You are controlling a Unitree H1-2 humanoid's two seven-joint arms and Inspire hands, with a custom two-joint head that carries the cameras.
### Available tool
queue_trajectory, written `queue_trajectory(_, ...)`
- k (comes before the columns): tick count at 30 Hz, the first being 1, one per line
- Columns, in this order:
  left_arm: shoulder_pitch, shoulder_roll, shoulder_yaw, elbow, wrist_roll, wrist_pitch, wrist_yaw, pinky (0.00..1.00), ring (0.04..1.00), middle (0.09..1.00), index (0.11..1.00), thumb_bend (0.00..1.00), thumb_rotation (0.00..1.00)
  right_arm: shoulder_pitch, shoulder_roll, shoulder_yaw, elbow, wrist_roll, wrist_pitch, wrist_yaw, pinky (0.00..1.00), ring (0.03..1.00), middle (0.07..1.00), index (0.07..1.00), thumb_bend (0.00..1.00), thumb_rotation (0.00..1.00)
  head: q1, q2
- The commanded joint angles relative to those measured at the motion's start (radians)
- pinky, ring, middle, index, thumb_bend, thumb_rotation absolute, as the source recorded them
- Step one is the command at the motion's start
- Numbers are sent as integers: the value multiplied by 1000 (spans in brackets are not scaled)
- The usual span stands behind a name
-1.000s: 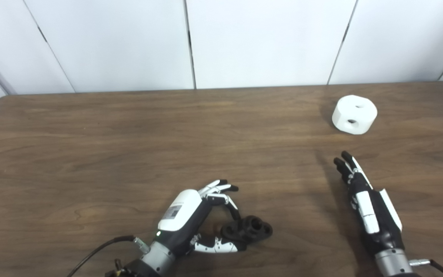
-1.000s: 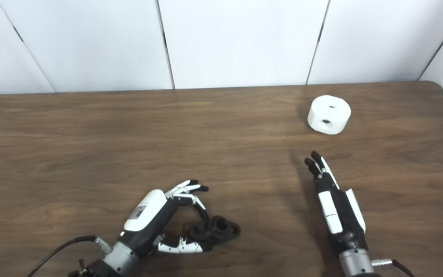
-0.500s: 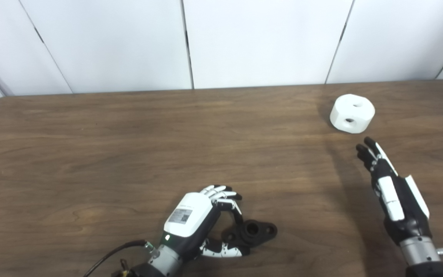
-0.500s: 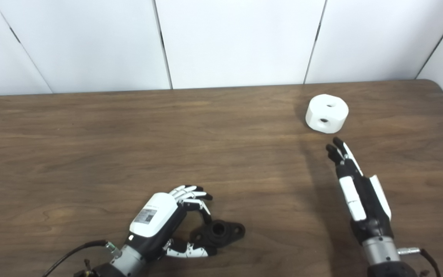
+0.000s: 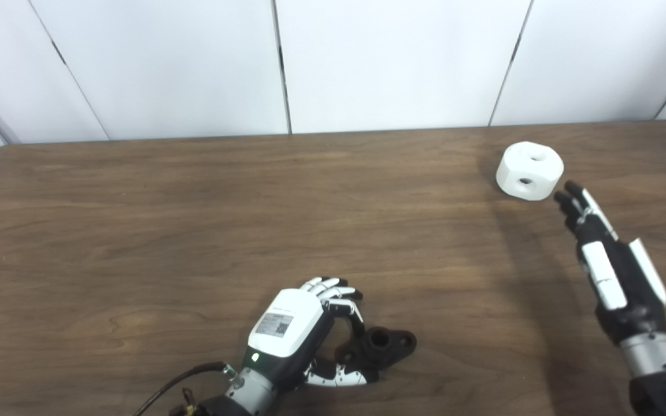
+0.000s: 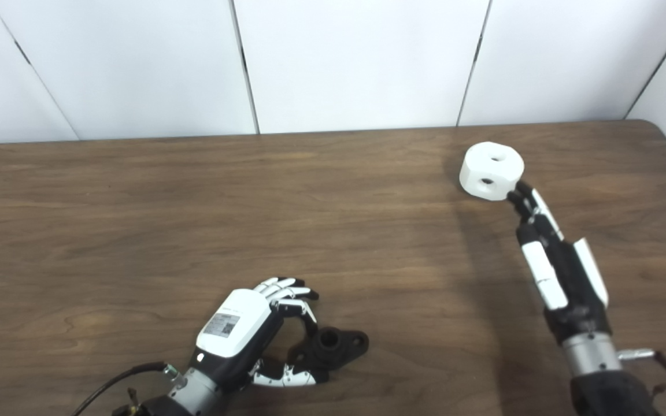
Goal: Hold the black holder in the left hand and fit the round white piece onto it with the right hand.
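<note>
Left eye view: black plastic holder with a raised round collar and flat ears lies on the brown wood-grain table, near the front edge, a little right of centre. Left hand, white-backed with black-tipped white fingers, is curled around the holder's left side: the fingers arch over it from behind and the thumb reaches along the table in front. Contact looks likely at the holder's left end, but whether the hand actually grips it I cannot tell; the holder rests flat on the wood. Round white piece, a short thick cylinder with one hole in its top face and one in its side wall, stands at the far right of the table, well apart from the holder. Right hand is stretched out flat and edge-on, fingers straight and close together, holding nothing. Its fingertips are high above the table, still short of the piece; in the right eye view they seem to touch it, in the left eye view a small gap shows. White wall panels stand behind the table.
</note>
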Motion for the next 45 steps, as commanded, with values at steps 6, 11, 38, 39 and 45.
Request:
queue_trajectory(6, 42, 35, 7, 66, 27, 47, -78, 873, 878, 800, 490, 517, 48, -124, -60, -5, -11, -152, 27, -19, 956, 973, 959, 938, 696, 484, -47, -27)
queue_trajectory(11, 50, 48, 15, 65, 27, 31, -67, 859, 866, 791, 490, 517, 49, -200, -99, 21, 30, -302, 79, -27, 865, 924, 940, 939, 817, 468, -105, -51)
queue_trajectory(38, 63, 76, 53, 102, -7, -30, -40, 858, 864, 792, 490, 517, 46, -613, -298, 210, 481, -550, 258, 78, 860, 1000, 1000, 861, 865, 364, -205, -102)
queue_trajectory(39, 63, 75, 53, 101, -5, -26, -44, 859, 865, 793, 490, 516, 46, -620, -305, 220, 494, -559, 258, 80, 851, 1000, 1000, 848, 867, 368, -204, -102)
queue_trajectory(45, 63, 74, 52, 104, -3, -29, -44, 865, 867, 796, 490, 516, 47, -657, -328, 257, 542, -579, 263, 96, 894, 1000, 1000, 773, 909, 343, -202, -105)
